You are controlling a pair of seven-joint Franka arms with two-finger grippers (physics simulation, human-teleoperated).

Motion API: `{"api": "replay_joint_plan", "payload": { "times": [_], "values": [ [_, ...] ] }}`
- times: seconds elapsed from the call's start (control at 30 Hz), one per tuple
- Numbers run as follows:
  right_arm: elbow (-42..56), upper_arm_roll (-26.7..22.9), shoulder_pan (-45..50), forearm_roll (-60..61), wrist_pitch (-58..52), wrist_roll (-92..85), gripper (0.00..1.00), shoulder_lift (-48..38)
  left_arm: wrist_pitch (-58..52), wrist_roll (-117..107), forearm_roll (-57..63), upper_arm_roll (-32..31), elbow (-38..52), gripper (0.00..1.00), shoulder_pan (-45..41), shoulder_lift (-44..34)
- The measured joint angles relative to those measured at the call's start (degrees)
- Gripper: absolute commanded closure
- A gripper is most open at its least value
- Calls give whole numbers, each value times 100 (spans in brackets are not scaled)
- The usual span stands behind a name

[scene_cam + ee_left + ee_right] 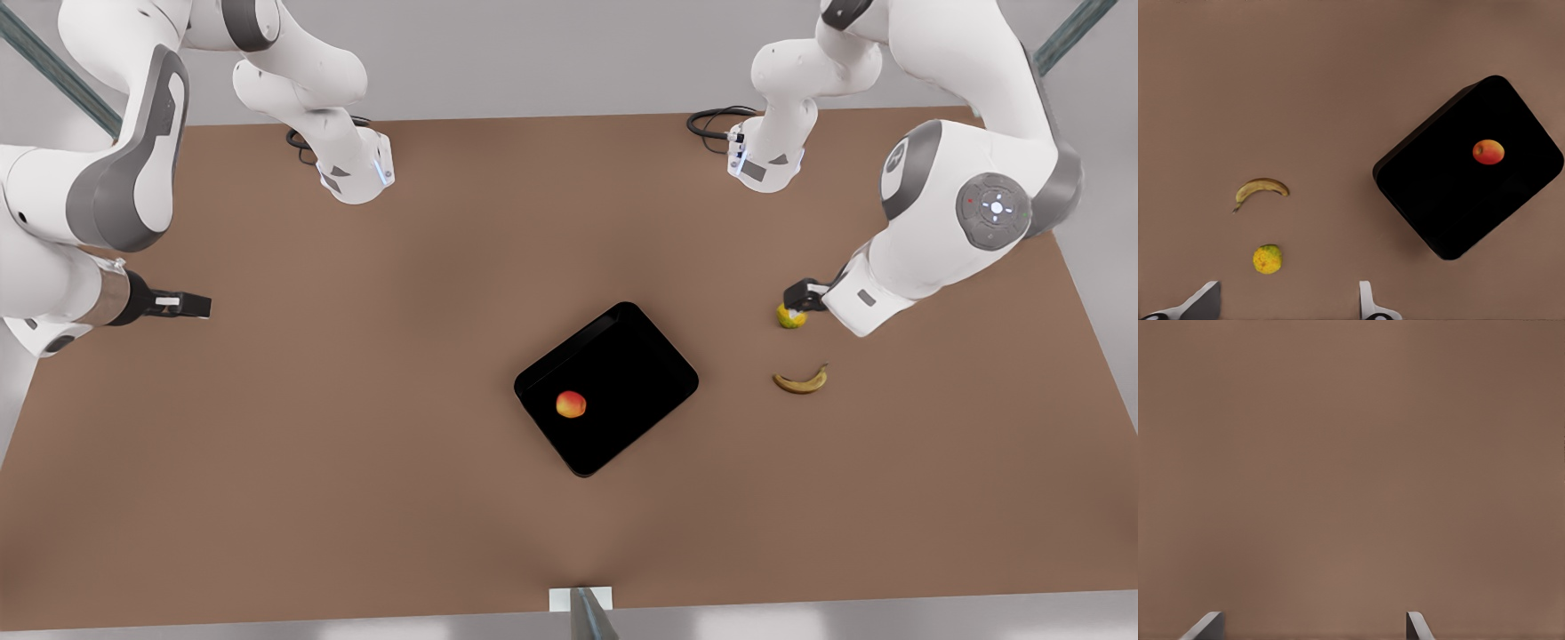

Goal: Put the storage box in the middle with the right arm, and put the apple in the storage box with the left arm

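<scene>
The apple (571, 404) lies inside the storage box (636, 373) at mid-table. My left gripper (798, 300) hangs spread apart, seemingly above the yellow-green fruit (790, 316). My right gripper (191, 305) waits, fingers parted, over bare table (311, 444).

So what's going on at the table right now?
The small red apple already lies inside the glossy black storage box, which sits angled near the middle of the brown tabletop. The left gripper hangs open at the front view's right, above the yellow-green round fruit, with the browning banana nearby. The right gripper waits open over bare table at the front view's left. Neither holds anything.
</scene>
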Motion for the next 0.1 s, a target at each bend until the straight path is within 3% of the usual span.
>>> {"api": "replay_joint_plan", "payload": {
  "times": [0.1],
  "values": [
    [0, 0, -2, 2, 0, -6, 0, 0, 279, 107, 61, 301, -415, 0, -191, -282]
  ]
}}
